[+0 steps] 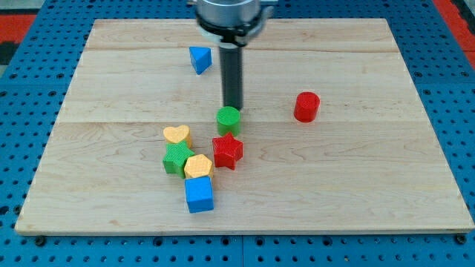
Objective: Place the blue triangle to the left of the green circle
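The blue triangle (199,59) lies near the view's top, left of centre on the wooden board (356,185). The green circle (228,119) sits near the middle of the board, below and right of the triangle. My tip (233,108) is at the end of the dark rod, right at the green circle's top edge, touching or nearly touching it. The tip is to the right of and below the blue triangle, well apart from it.
A red star (227,151) lies just below the green circle. A yellow heart (177,135), green star (177,158), yellow hexagon (198,166) and blue cube (199,194) cluster at lower left. A red cylinder (306,107) stands to the right.
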